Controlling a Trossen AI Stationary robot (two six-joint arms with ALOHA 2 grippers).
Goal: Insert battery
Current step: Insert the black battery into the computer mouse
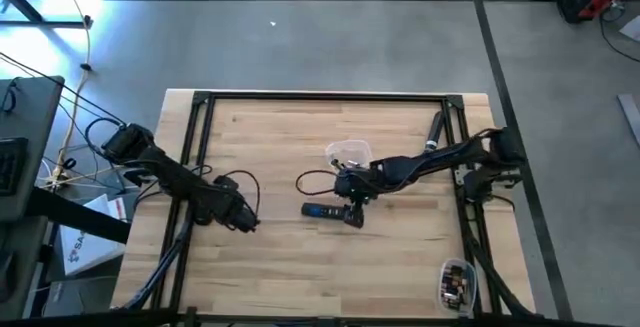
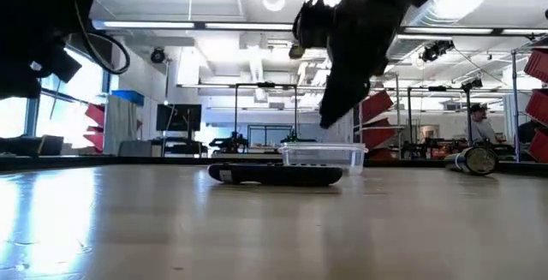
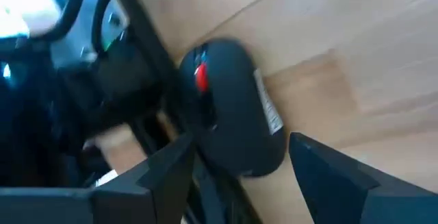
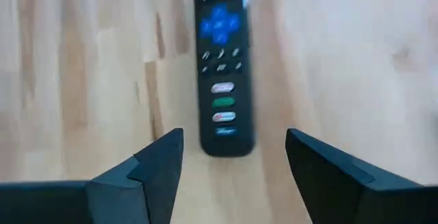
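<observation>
In the high view we see the wooden table [image 1: 300, 267] filling the middle of the frame, with a black metal frame [image 1: 320, 96] running along its upper edge and down both sides. The remote control [image 1: 330, 210] lies flat just below the centre of the picture, long side going left to right. In the right wrist view the same remote [image 4: 222, 66] is face up, with a blue cross of buttons at its far end and a row of coloured buttons nearer to the camera.

The right gripper [image 1: 356, 195] is over the table centre, directly above the right end of the remote. In its wrist view the two dark fingers [image 4: 157, 166] stand wide apart with the remote's near end showing between the tips, not touched.

A clear plastic box [image 1: 349, 152] rests just above the right gripper in the high view; in the low view it shows behind the remote [image 2: 276, 174]. A small container of batteries [image 1: 455, 283] lies at the lower right of the table.

The left gripper [image 1: 243, 218] waits at the left part of the table, near the frame. Its fingers [image 3: 161, 172] are spread, holding nothing, with a dark computer mouse in front of them
</observation>
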